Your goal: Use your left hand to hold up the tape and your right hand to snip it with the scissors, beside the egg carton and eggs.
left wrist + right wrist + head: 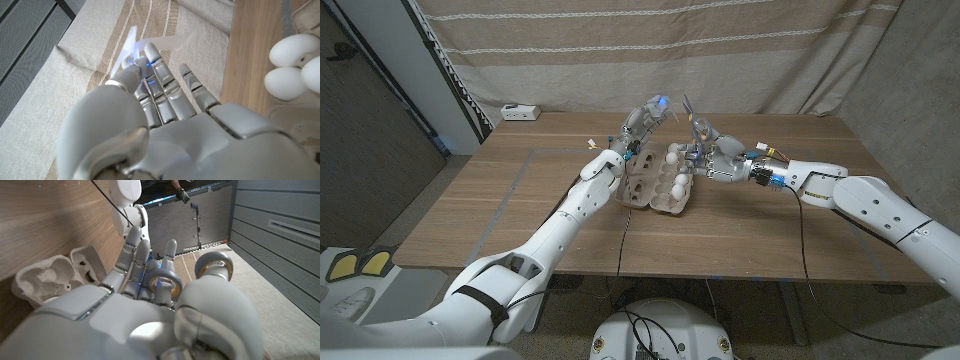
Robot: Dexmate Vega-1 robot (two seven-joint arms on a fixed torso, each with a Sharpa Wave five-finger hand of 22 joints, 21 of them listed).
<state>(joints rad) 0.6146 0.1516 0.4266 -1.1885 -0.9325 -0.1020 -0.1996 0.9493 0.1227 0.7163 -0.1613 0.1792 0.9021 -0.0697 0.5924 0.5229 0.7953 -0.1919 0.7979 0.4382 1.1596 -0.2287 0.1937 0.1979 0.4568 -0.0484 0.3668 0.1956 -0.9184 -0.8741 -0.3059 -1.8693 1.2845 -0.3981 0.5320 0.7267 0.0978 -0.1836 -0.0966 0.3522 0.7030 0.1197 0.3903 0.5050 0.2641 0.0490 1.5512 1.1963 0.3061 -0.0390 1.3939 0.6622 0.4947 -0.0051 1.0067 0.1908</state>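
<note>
Left hand (642, 122) is raised behind the egg carton (655, 187), fingertips pinching a clear strip of tape (172, 41) that droops to the right of them. Right hand (712, 158) hovers just beside the carton's far right corner, fingers curled around the scissors (692, 112), whose blades point up toward the tape; whether the blades stand apart is hard to tell at this size. Eggs (677, 183) sit in the open carton directly below both hands. I judge the main risk to be the floppy strip folding away from the blades, so the cut misses. A low swing of the right hand could also knock the eggs.
</note>
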